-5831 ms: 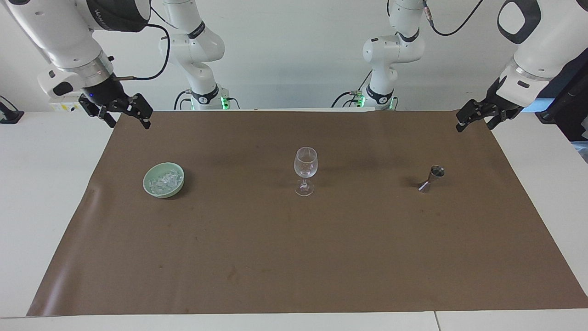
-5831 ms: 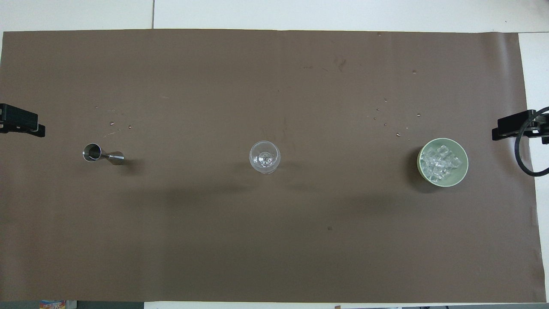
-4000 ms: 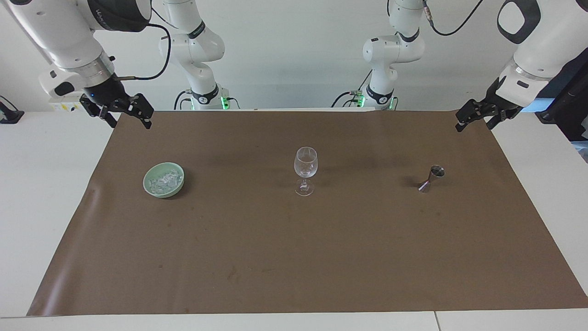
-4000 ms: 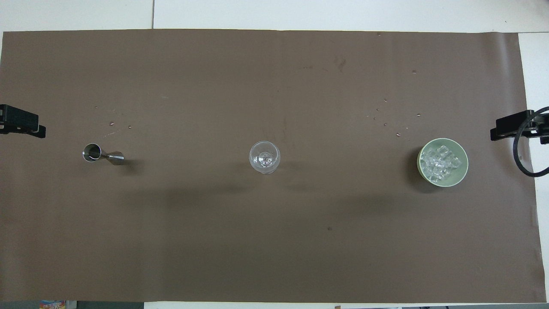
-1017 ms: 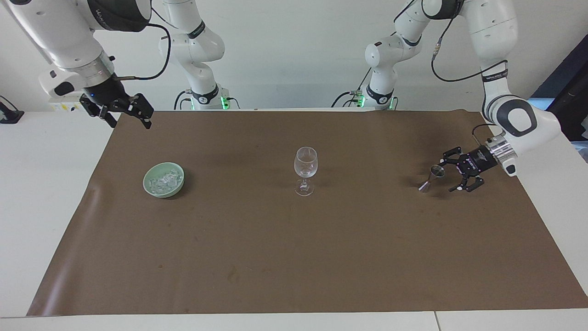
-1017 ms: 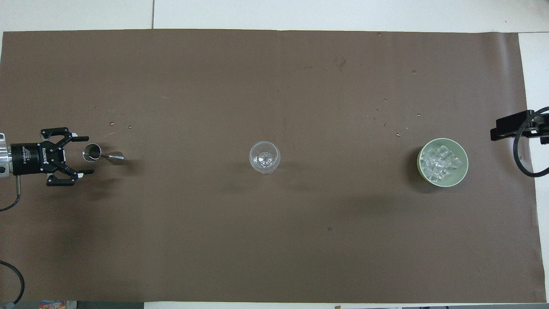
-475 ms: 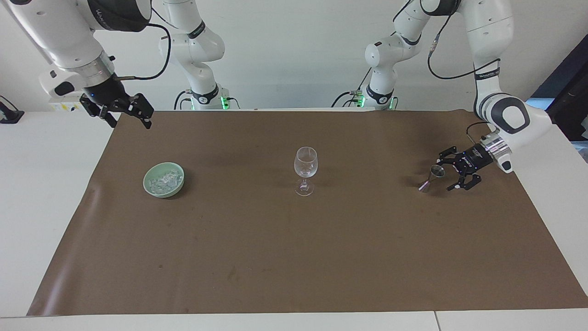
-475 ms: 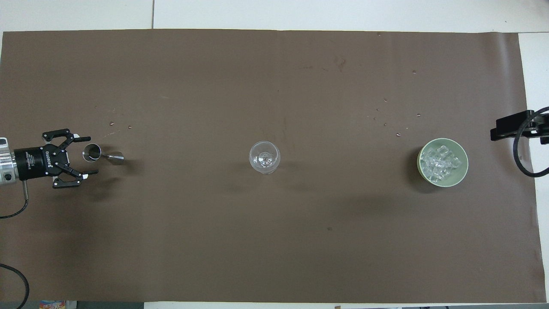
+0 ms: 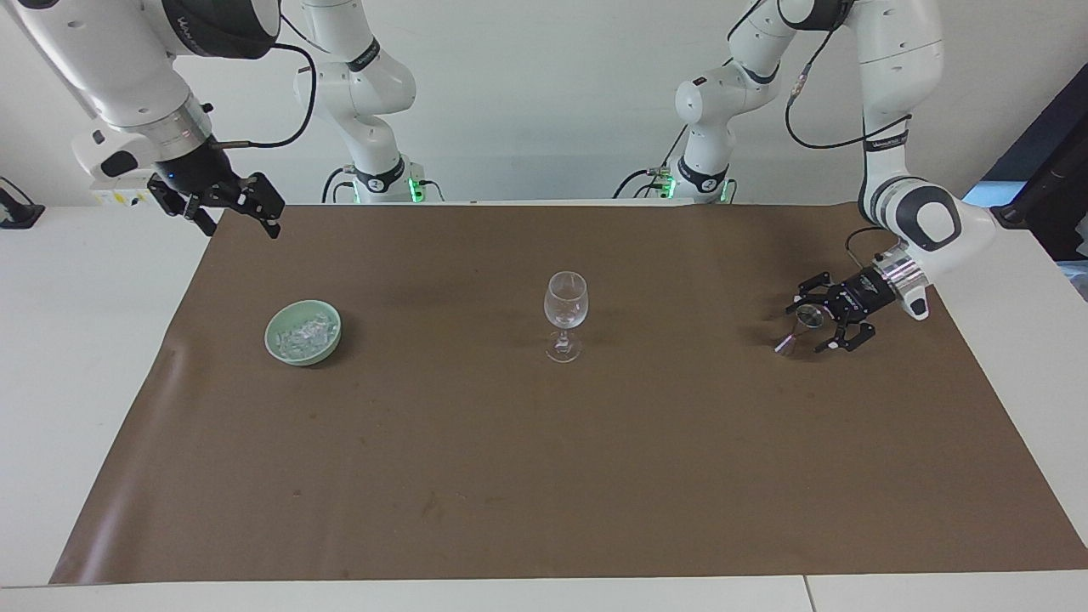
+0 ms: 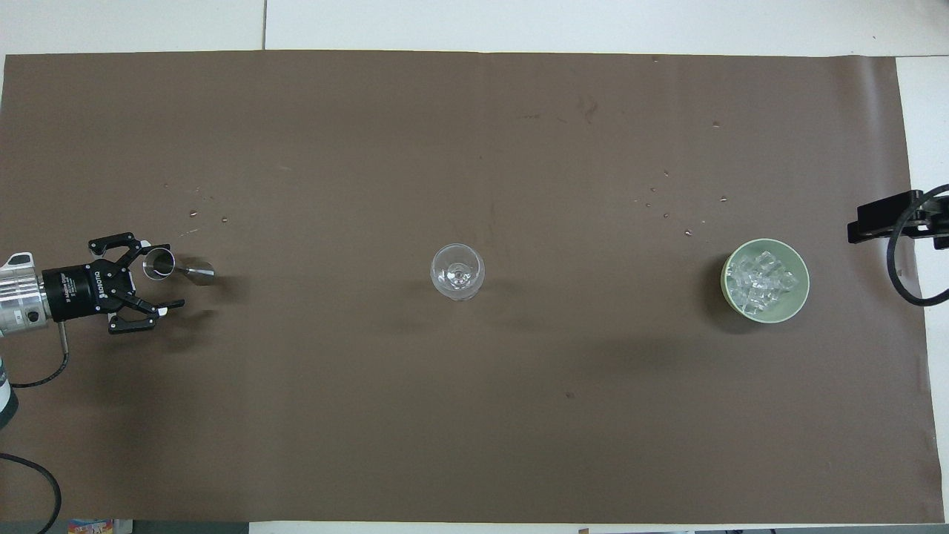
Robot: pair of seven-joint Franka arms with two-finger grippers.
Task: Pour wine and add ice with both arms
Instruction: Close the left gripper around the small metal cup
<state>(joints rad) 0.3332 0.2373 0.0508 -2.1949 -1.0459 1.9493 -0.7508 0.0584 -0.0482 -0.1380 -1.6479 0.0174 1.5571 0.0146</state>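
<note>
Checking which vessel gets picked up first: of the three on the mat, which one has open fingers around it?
The metal jigger at the left arm's end: the left gripper straddles it, open. The wine glass and ice bowl stand alone.

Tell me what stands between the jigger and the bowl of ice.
Only the wine glass, midway between jigger and ice bowl on bare brown paper; the overhead view shows this.

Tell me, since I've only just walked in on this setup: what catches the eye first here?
The left gripper, fingers spread, reaching low around a small metal jigger at the left arm's end of the brown mat. Mid-mat stands an empty wine glass; toward the right arm's end sits a green bowl of ice, while the right gripper waits over the mat's edge.
</note>
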